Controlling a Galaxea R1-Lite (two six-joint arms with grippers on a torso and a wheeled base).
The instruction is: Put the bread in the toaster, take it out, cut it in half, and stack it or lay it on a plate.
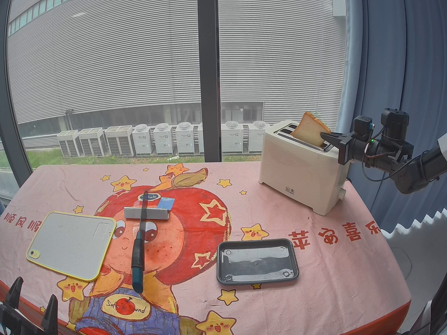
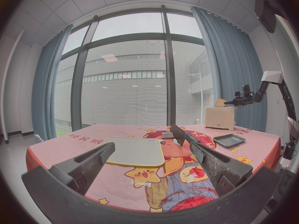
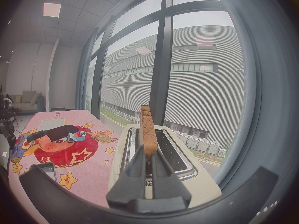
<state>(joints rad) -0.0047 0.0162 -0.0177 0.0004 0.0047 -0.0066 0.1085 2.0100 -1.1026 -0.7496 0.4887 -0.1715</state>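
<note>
A slice of bread (image 1: 310, 129) stands tilted, its lower part in a slot of the white toaster (image 1: 300, 170) at the table's far right. My right gripper (image 1: 328, 137) is shut on the bread's near edge; in the right wrist view the slice (image 3: 147, 133) rises edge-on from between the fingers (image 3: 133, 171) over the toaster slot (image 3: 168, 154). My left gripper (image 2: 149, 159) hangs open at the table's near left corner, holding nothing. A blue-handled knife (image 1: 138, 240) lies on a small rack (image 1: 146, 212). The black plate (image 1: 257, 260) sits in front of the toaster.
A white cutting board with a yellow rim (image 1: 71, 244) lies at the front left of the pink cartoon tablecloth (image 1: 195, 219). A window pillar (image 1: 208, 70) and blue curtain (image 1: 396, 47) stand behind the table.
</note>
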